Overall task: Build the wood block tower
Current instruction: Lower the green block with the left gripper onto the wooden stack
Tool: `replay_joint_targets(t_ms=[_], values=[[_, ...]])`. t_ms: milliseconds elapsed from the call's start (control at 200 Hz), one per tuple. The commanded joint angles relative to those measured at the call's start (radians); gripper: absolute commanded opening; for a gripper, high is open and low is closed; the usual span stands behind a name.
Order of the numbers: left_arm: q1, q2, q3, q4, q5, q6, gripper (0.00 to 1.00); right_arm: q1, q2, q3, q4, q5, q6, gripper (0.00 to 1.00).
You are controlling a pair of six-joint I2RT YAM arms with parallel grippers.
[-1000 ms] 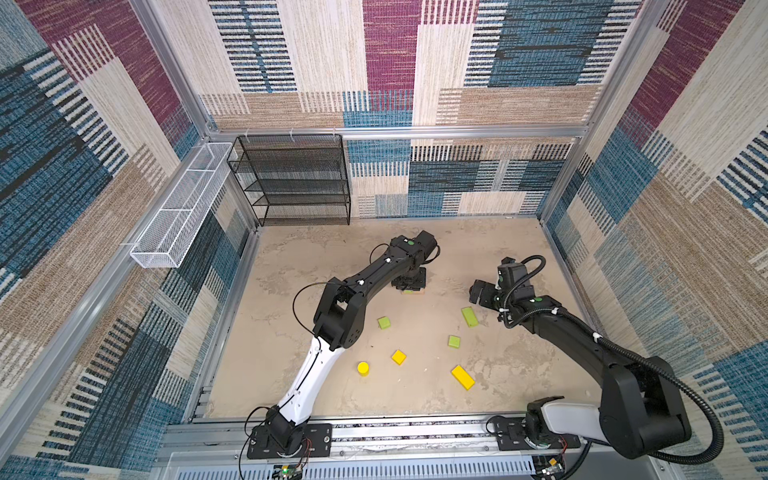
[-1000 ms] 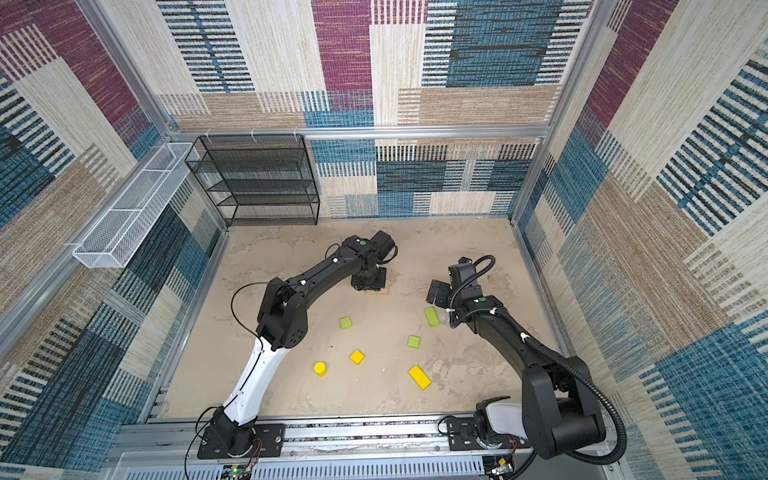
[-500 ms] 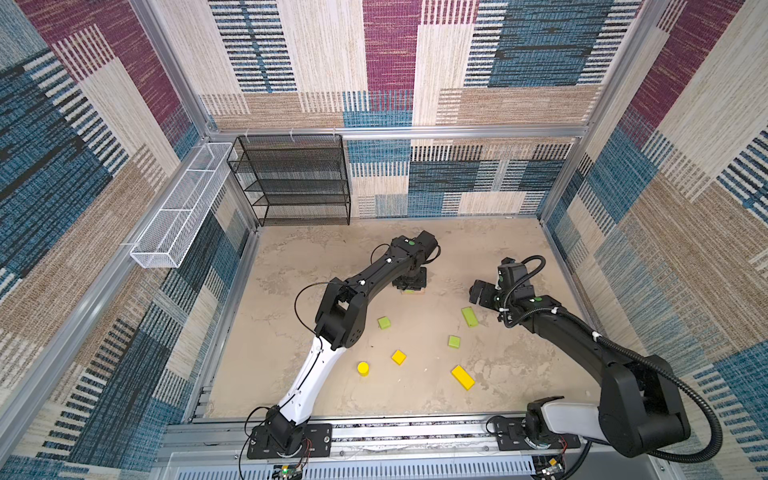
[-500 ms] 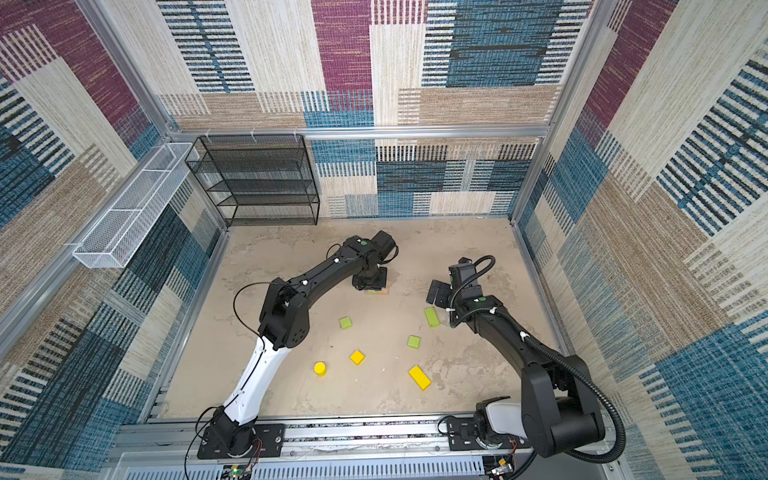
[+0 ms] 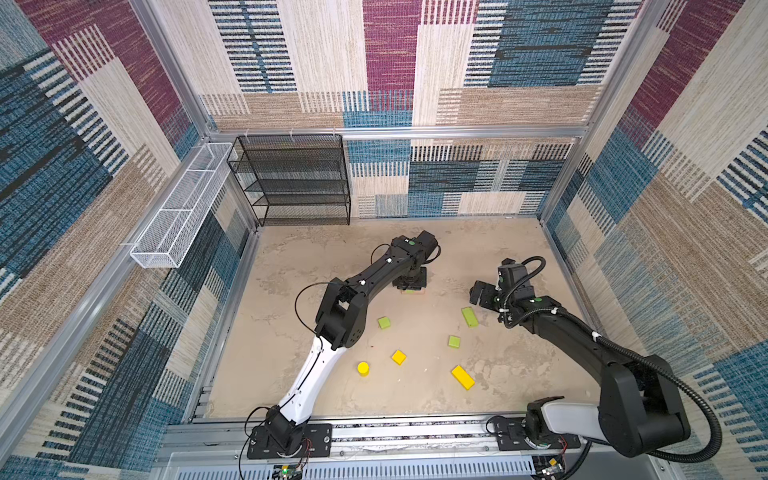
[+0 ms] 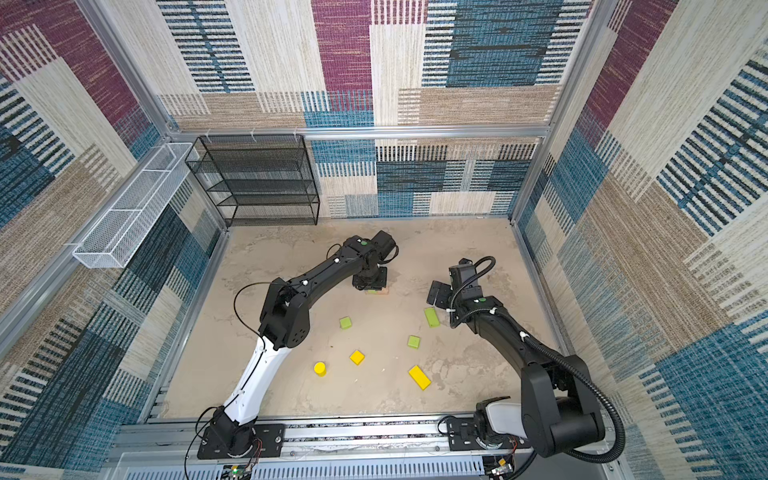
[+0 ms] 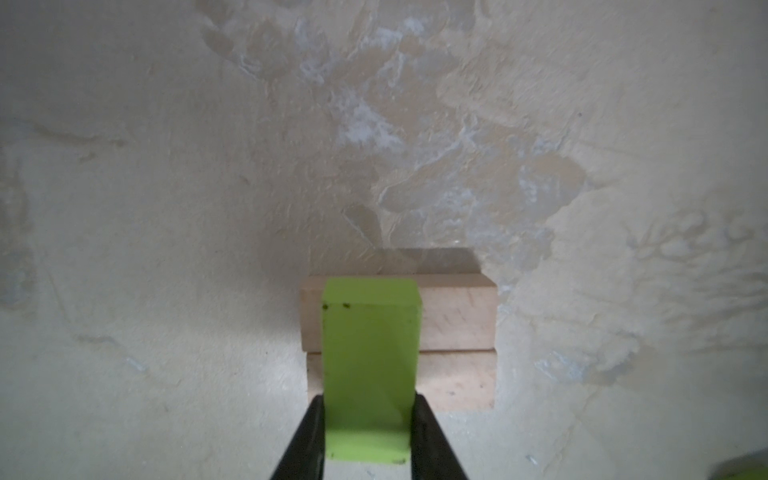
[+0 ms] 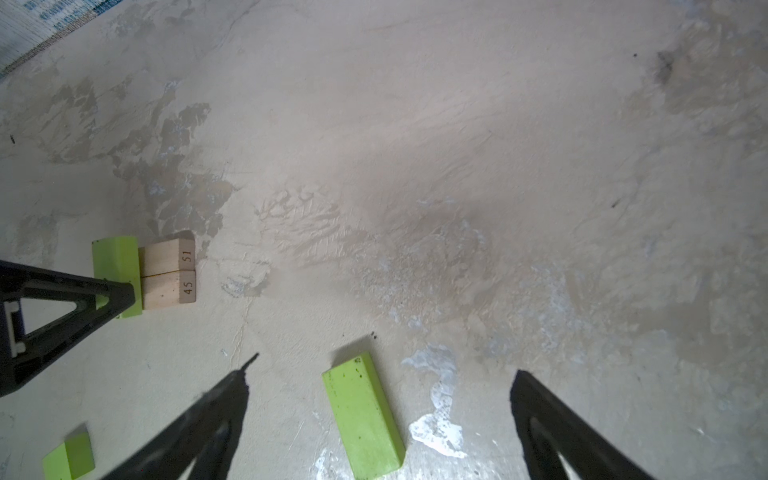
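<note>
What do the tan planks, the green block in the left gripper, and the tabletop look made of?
Tan planks: bare unfinished wood; pale grain flecks, numbers stamped on their ends in the right wrist view.
Green block: probably wood under matte lime paint; dark chips along its edges.
Tabletop: unclear; a rough, beige, plaster-like coating, mottled with worn patches.

From above, the left arm (image 5: 386,266) covers the tan planks (image 5: 419,292), bar a sliver. A lime-green block (image 7: 744,471) is cut off by the left wrist view's edge.
</note>
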Motion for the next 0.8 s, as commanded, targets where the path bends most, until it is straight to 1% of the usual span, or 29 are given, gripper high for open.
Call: replay_joint_targets(t_ms=[0, 220, 796], values=[[0.001, 0.004, 0.006, -0.012, -0.014, -0.014, 0.31, -0.002, -0.003, -0.002, 0.027, 0.01, 0.006, 0.99], [0.001, 0.002, 0.009, -0.012, -0.012, -0.01, 0.35, -0.002, -0.005, -0.007, 0.03, 0.006, 0.008, 0.99], [0.001, 0.001, 0.009, -0.012, -0.006, -0.006, 0.4, -0.004, -0.009, -0.014, 0.034, 0.002, 0.01, 0.99]])
